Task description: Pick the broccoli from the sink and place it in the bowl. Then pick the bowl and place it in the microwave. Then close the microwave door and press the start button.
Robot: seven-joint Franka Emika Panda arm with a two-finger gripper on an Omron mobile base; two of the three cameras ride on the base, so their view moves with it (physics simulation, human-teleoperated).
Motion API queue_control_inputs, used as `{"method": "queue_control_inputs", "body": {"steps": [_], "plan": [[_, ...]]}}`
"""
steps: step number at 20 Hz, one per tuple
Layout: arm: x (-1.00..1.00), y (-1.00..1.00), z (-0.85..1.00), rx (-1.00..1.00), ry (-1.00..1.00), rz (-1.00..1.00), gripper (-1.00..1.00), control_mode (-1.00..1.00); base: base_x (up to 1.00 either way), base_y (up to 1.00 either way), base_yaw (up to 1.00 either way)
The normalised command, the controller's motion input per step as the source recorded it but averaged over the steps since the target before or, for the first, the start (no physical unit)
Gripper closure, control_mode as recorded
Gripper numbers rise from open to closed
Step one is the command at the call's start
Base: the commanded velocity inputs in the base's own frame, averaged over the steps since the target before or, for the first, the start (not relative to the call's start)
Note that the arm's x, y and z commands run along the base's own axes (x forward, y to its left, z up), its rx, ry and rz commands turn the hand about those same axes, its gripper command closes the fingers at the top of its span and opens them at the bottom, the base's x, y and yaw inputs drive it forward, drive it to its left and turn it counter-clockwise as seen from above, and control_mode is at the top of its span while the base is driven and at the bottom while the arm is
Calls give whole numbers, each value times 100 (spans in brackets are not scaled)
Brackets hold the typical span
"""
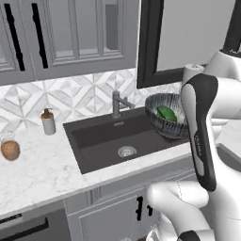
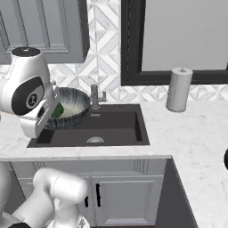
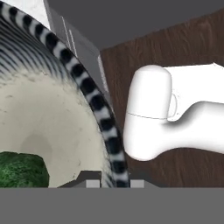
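Bowl (image 3: 52,109) rim at lower centre of hand view is pinched between my closed gripper (image 3: 111,183) fingers, so I'm carrying it tilted above the sink (image 1: 108,141), broccoli (image 3: 22,168) sitting inside at lower left, heading microwave-ward I guess.

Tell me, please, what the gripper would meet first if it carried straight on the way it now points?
The gripper is shut on the bowl's rim, so the bowl is already in its line. Past the rim, the hand view looks toward the robot's own white body and a dark wooden floor; how far away those lie I cannot judge.
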Motion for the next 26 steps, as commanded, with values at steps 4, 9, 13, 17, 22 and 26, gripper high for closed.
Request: {"method": "queue_control_inputs", "body": {"steps": [4,9,13,17,22,26], "plan": [[0,0,0,0,0,0,100,100,-31,30,-67],[0,0,0,0,0,0,100,100,-19,31,-74],[0,0,0,0,0,0,100,100,-19,29,-78],[0,0,0,0,0,0,100,100,-22,22,-79],[0,0,0,0,0,0,100,100,-14,15,-79],[0,0,0,0,0,0,100,100,-13,7,-77]]}}
